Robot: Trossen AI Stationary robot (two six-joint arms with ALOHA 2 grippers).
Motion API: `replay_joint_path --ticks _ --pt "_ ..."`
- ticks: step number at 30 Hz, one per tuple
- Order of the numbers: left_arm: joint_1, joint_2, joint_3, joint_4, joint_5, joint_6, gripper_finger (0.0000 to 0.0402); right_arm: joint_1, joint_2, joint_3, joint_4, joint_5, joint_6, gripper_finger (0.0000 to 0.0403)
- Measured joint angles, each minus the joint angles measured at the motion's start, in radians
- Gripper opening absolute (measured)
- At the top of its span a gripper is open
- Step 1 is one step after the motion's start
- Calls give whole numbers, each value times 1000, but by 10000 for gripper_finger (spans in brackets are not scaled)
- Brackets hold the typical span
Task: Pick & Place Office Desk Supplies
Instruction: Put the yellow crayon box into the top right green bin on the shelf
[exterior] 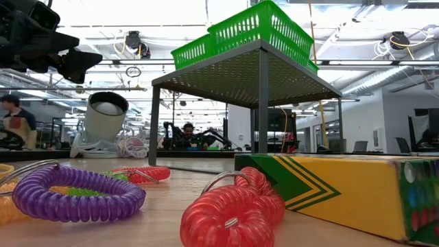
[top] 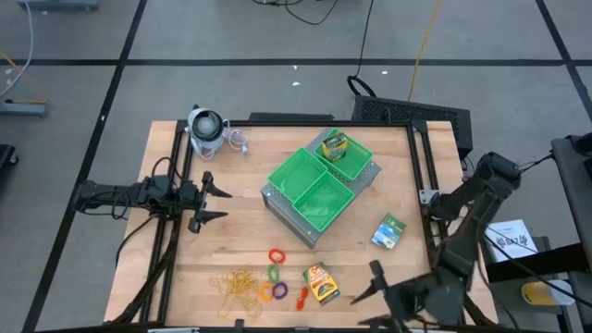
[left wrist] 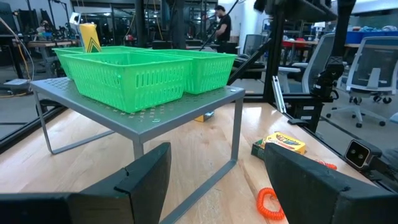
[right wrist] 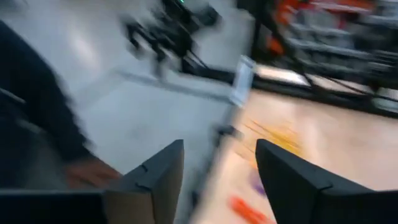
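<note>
A wooden surface (top: 231,250) seen from above carries three green trays (top: 319,180) on a grey stand near its middle; one yellow-and-green card box (top: 334,146) sits inside the far tray; a second green box (top: 389,231) lies on the surface to the right of the stand; a yellow-orange box (top: 321,283) lies near the front edge, beside red (top: 277,255), green (top: 274,273), orange (top: 302,297) and purple (top: 279,291) coiled rings and a tangle of tan rubber bands (top: 237,286); a grey-white round gadget (top: 205,129) stands at the far left corner; the left end effector (top: 218,200) hovers at the left side, fingers spread and empty; the right end effector (top: 368,283) hangs at the front right, just beside the yellow-orange box, fingers spread, holding nothing.
</note>
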Motion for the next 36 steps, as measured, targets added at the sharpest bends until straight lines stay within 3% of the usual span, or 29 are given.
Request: replay_joint_path --ticks 3,5,10,14,22,29,36 --pt "0 0 0 0 0 0 264 3 48 121 -326 109 121 206" --pt "0 0 0 0 0 0 264 -14 73 148 -505 126 247 207" --pt "0 0 0 0 0 0 264 -78 161 147 -967 42 583 199" --pt "0 0 0 0 0 0 264 -118 264 111 -1208 -34 714 192" --pt "0 0 0 0 0 0 264 -148 370 -13 -1194 -216 703 192" --pt "0 0 0 0 0 0 264 -147 370 -66 -1163 -218 756 185" --pt "0 0 0 0 0 0 264 -148 370 -103 -1042 -227 709 183"
